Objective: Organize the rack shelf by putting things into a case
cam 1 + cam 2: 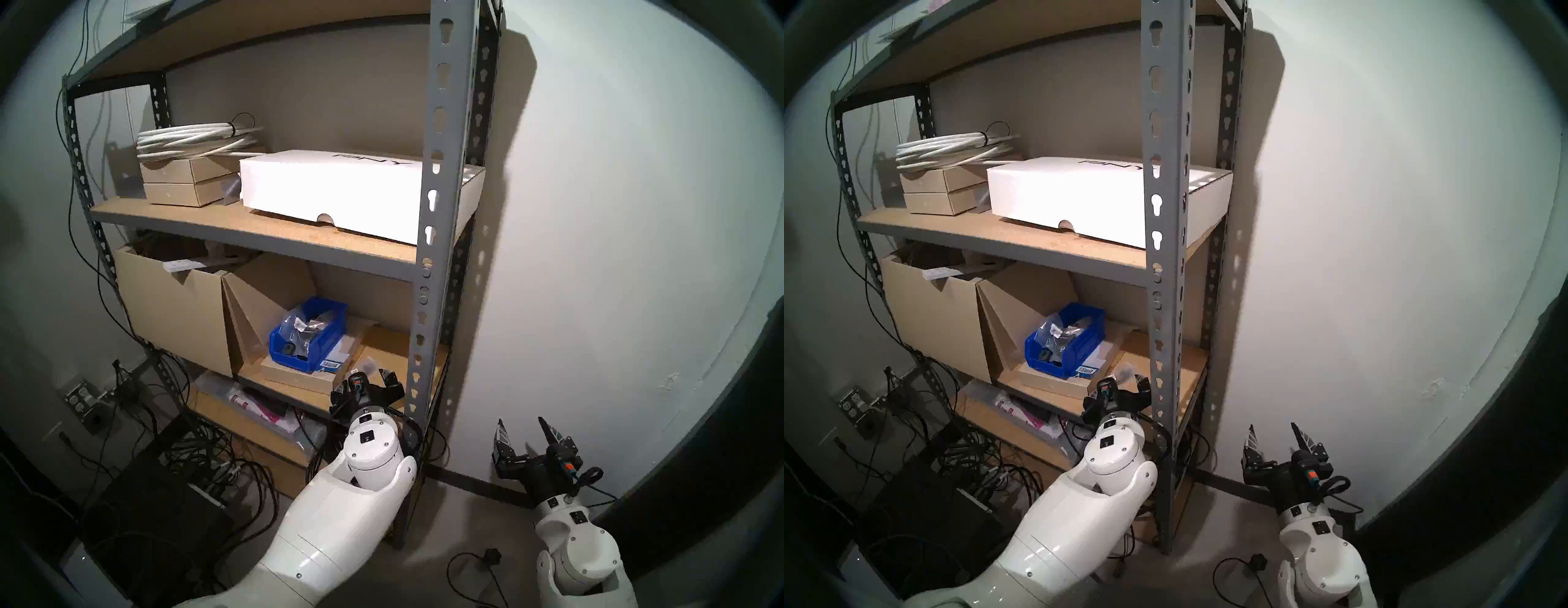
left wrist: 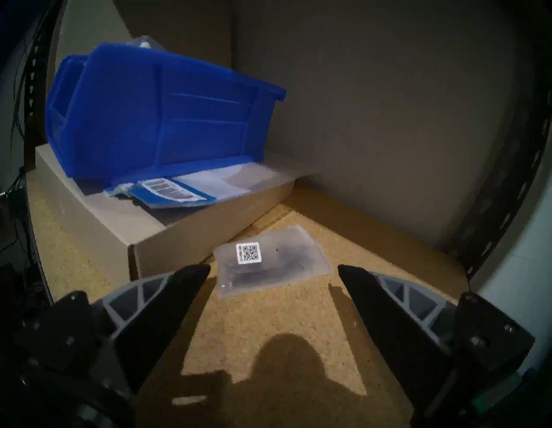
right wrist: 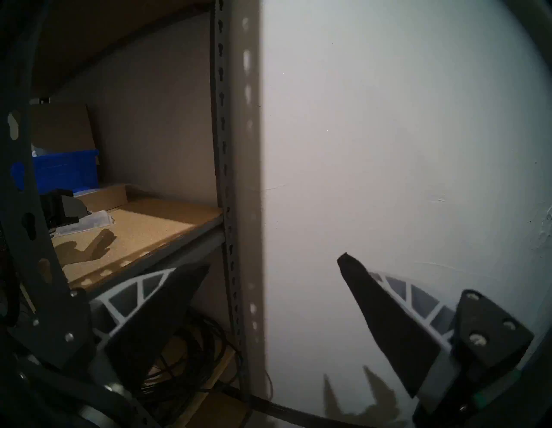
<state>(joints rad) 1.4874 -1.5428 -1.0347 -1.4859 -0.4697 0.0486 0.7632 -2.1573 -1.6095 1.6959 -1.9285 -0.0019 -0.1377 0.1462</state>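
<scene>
The grey rack shelf [image 1: 437, 212] has tan boards. On its lower board a blue bin [image 1: 329, 339] sits on a flat tan box [image 2: 149, 233] and holds several clear bags [image 1: 303, 327] of black parts. In the left wrist view the bin [image 2: 155, 119] is up and to the left. One clear bag [image 2: 283, 260] with a white code label lies flat on the board. My left gripper [image 2: 273, 269] is open, with its fingertips either side of the bag's near edge. My right gripper [image 1: 521, 424] is open and empty, outside the rack, facing the wall.
A blue-and-white labelled flat packet [image 2: 173, 188] lies on the flat box beside the bin. A large open cardboard box [image 1: 174, 314] stands left of the bin. The rack's front right upright [image 1: 1161, 297] is close beside my left wrist. A white box [image 1: 335, 191] lies on the shelf above. Cables [image 1: 191, 458] cover the floor.
</scene>
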